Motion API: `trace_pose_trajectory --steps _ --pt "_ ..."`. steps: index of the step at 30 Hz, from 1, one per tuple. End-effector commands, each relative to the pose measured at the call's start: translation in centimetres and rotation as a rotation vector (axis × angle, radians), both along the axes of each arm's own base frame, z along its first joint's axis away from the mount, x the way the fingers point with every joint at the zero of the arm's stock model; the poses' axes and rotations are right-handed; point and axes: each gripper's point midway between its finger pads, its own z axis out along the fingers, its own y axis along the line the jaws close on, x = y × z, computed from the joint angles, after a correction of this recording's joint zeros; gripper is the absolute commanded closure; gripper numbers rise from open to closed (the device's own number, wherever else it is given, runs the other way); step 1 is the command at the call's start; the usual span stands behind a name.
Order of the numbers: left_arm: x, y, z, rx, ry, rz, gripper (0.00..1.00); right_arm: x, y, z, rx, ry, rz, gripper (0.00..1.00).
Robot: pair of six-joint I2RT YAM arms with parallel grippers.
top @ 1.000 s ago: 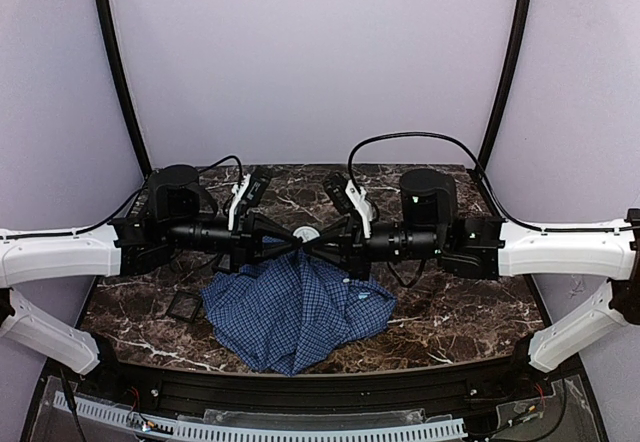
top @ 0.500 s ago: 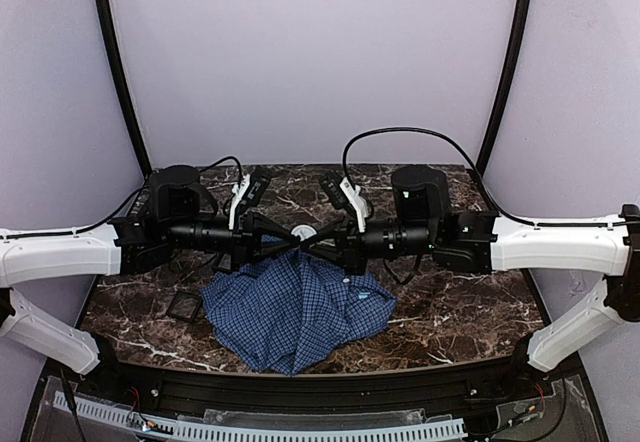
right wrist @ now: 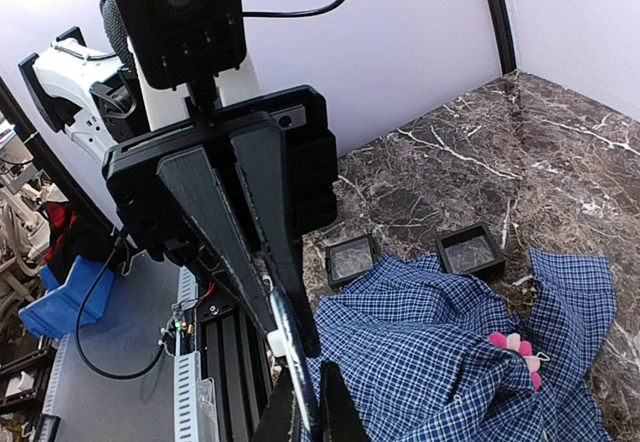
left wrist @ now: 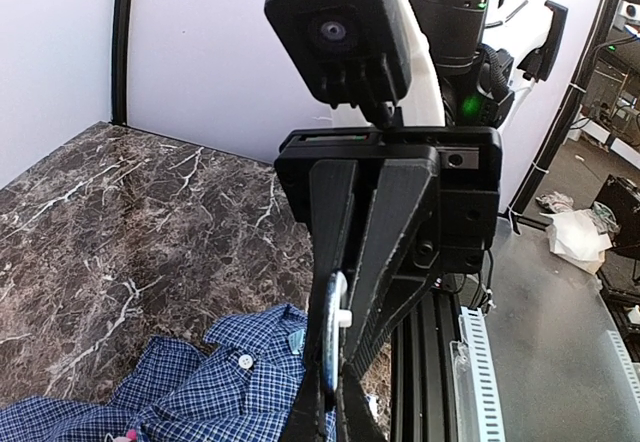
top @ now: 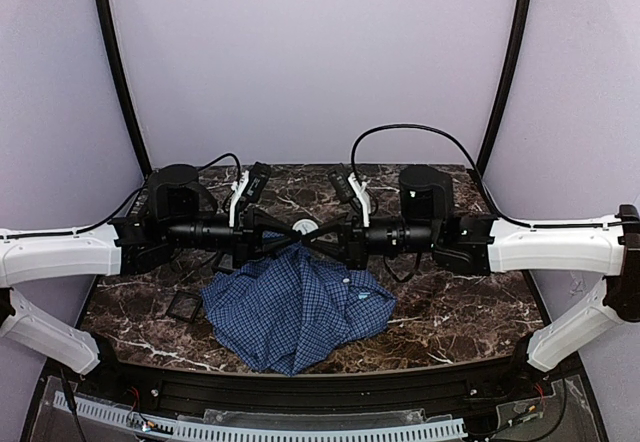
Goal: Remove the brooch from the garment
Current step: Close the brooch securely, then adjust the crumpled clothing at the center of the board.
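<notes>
The blue checked garment (top: 295, 307) lies crumpled on the marble table (top: 450, 312), with one part pulled up toward the grippers. It also shows in both wrist views (left wrist: 220, 392) (right wrist: 440, 362). The pink flower brooch (right wrist: 515, 347) sits on the cloth in the right wrist view, away from both grippers. My left gripper (top: 290, 234) and right gripper (top: 322, 234) meet tip to tip above the garment. Both are shut on a thin round disc with a white peg (top: 305, 229). It stands edge-on between the fingers in the left wrist view (left wrist: 331, 327) and the right wrist view (right wrist: 290, 337).
Two small black square trays (right wrist: 352, 259) (right wrist: 470, 250) stand by the garment's edge; one shows in the top view (top: 184, 306) left of the cloth. A light-blue tag (left wrist: 296, 340) and a white button (left wrist: 245, 360) show on the shirt. The black rail runs along the near table edge.
The right arm shifted slightly left, then back right, with its wrist turning a little. Both grippers stay closed together at the disc. The garment has barely moved.
</notes>
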Motion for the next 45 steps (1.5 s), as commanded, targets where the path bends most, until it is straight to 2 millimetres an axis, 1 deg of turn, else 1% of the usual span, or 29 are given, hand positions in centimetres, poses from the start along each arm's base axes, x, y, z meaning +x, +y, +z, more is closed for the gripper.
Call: trace_pose_trajectory --steps 1,8,14,16,18,19,21,23,26,28,30,32,33,35,36,37,38,39,40,42,45 --pt "-3.9 0.1 1.5 -0.044 -0.024 -0.145 0.99 5.8 -3.1 0.3 0.032 0.011 -0.261 0.97" --pt "-3.7 0.2 1.7 -0.053 -0.024 -0.121 0.99 6.3 -4.4 0.4 0.052 0.023 -0.3 0.97" --pt "-3.5 0.3 2.0 -0.062 -0.023 -0.104 0.99 6.0 -4.5 0.6 0.055 0.009 -0.284 0.97" --pt "-3.3 0.3 1.9 -0.06 -0.019 -0.097 0.99 5.5 -4.3 0.9 0.06 -0.018 -0.247 0.95" --pt "-3.1 0.2 1.8 -0.057 -0.015 -0.086 0.99 4.2 -3.7 1.3 0.064 -0.049 -0.162 0.85" --pt "-3.0 0.2 1.7 -0.053 -0.013 -0.081 0.99 3.3 -3.5 1.5 0.069 -0.064 -0.106 0.78" --pt "-2.7 0.1 1.6 -0.048 -0.01 -0.065 0.99 1.5 -3.1 2.0 0.076 -0.09 -0.007 0.62" --pt "-2.2 0.1 1.4 -0.044 -0.007 -0.042 0.99 0.2 -3.1 2.3 0.073 -0.123 0.043 0.45" --pt "-1.4 0.2 1.1 -0.034 -0.003 0.004 0.99 -0.6 -3.8 2.8 0.068 -0.177 0.038 0.26" --pt "-0.8 0.3 0.9 -0.028 0.003 0.033 0.99 -0.5 -4.4 2.6 0.054 -0.203 0.007 0.19" --pt "0.0 0.5 0.6 -0.025 0.014 0.067 0.99 0.3 -5.0 2.2 0.038 -0.217 -0.063 0.14" --pt "0.9 1.0 0.2 -0.018 0.025 0.112 0.99 1.3 -5.6 1.4 0.01 -0.22 -0.143 0.11" --pt "1.7 1.4 -0.2 -0.012 0.028 0.155 0.99 2.2 -5.9 0.6 -0.016 -0.209 -0.198 0.11" --pt "2.8 2.3 -0.7 -0.008 0.037 0.221 0.99 3.9 -6.3 -1.6 -0.098 -0.17 -0.289 0.11" --pt "3.5 2.9 -0.8 -0.011 0.037 0.253 0.99 4.4 -6.2 -2.6 -0.133 -0.156 -0.314 0.11" --pt "4.0 3.5 -1.5 -0.006 0.05 0.294 0.99 4.7 -6.0 -3.5 -0.162 -0.146 -0.328 0.12" --pt "4.6 4.1 -1.6 -0.008 0.051 0.326 0.99 4.7 -5.6 -4.4 -0.187 -0.14 -0.327 0.12" --pt "5.1 4.7 -2.5 0.001 0.064 0.359 0.99 4.5 -5.1 -5.1 -0.203 -0.137 -0.321 0.12" --pt "5.6 5.3 -2.7 0.001 0.069 0.386 0.99 4.4 -4.6 -6.0 -0.221 -0.13 -0.313 0.12" --pt "6.4 6.5 -4.4 0.025 0.095 0.436 0.99 4.1 -3.4 -7.6 -0.255 -0.117 -0.289 0.12" --pt "7.6 8.1 -5.7 0.048 0.119 0.52 0.99 3.6 -1.7 -9.5 -0.297 -0.102 -0.245 0.13"
